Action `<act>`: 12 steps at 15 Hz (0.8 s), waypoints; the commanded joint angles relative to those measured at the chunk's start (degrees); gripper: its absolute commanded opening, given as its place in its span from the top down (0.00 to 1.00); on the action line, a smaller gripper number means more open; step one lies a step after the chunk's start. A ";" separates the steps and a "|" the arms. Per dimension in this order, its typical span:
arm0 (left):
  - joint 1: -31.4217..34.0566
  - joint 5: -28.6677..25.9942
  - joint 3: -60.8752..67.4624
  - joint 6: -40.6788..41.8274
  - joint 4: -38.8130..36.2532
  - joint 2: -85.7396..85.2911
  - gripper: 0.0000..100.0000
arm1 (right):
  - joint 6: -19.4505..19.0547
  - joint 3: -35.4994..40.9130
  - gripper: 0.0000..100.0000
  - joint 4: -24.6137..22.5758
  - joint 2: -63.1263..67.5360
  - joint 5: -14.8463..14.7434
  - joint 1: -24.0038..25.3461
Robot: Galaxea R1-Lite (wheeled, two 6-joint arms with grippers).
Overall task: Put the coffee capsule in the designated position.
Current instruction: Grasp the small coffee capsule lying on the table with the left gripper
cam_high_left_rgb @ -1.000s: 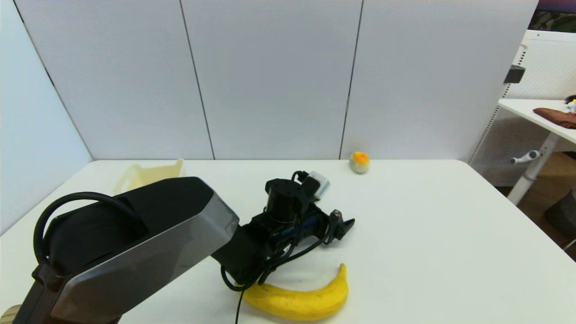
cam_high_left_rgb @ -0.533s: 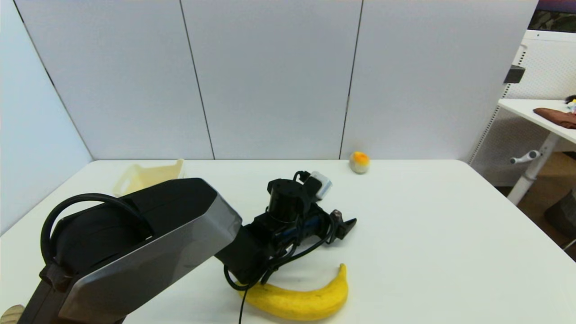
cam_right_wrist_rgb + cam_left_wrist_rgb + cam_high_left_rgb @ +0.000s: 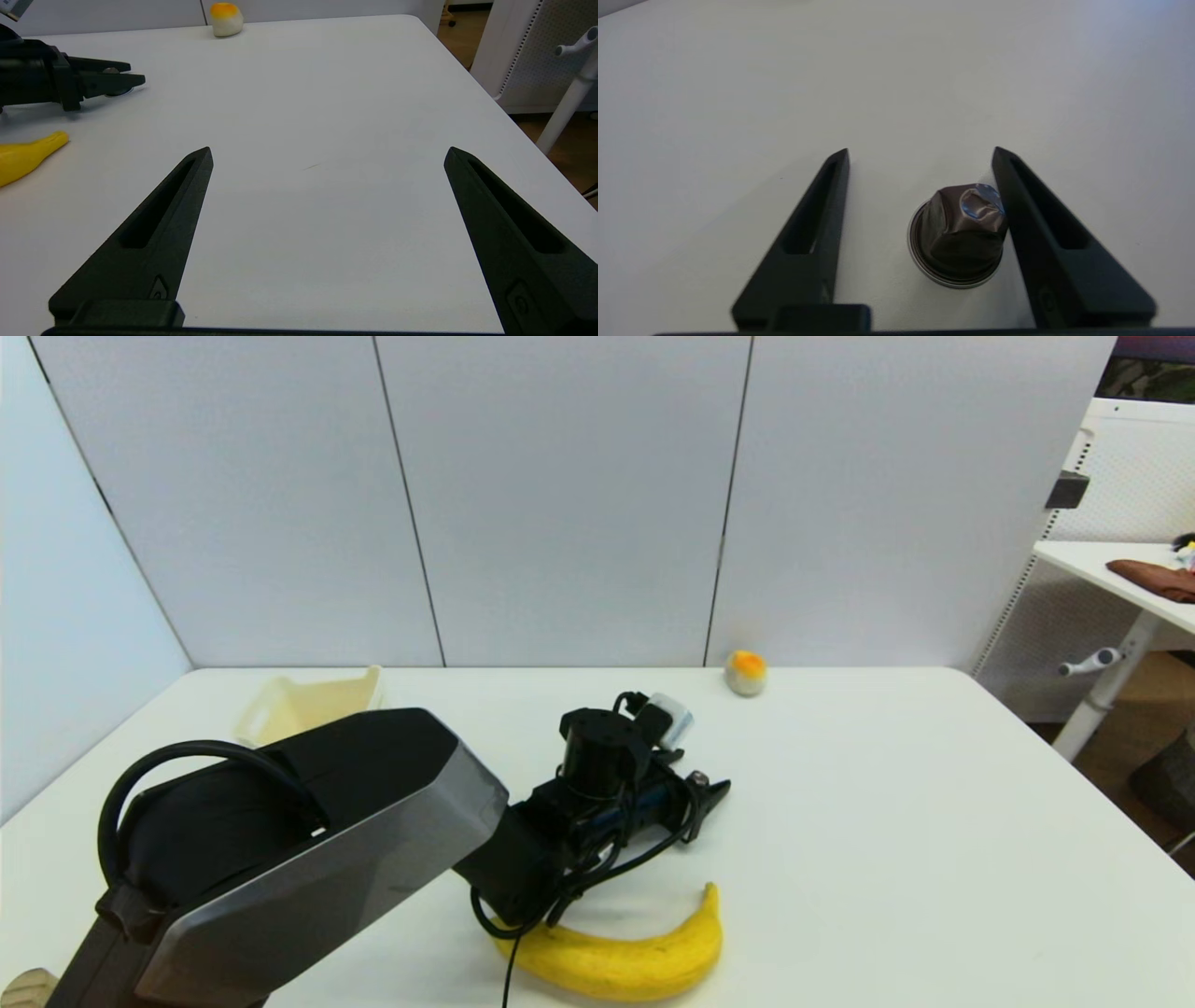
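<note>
On the white table (image 3: 887, 821), the left gripper (image 3: 920, 156) brackets the small dark brown foil coffee capsule (image 3: 959, 233), fingers spread and not yet clamped, apparently ready to pinch it for the cream plastic bin (image 3: 299, 705).

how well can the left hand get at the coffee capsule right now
Probably yes: the left hand is open with the coffee capsule between its fingers, against one and clear of the other, wide rim down on the table, nothing blocking.
</note>
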 commanded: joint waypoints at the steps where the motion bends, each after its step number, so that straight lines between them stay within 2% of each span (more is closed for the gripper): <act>1: -0.30 0.05 -0.03 0.05 -0.46 0.21 1.00 | 0.01 0.00 0.00 -0.01 0.07 -0.03 -0.01; 8: 0.05 -0.13 0.32 0.31 -0.02 -3.22 1.00 | 0.01 0.00 0.00 -0.01 0.07 -0.03 0.07; 12: 6.38 -0.22 0.58 1.01 0.60 -12.53 1.00 | 0.01 0.00 0.00 -0.01 0.07 -0.03 0.07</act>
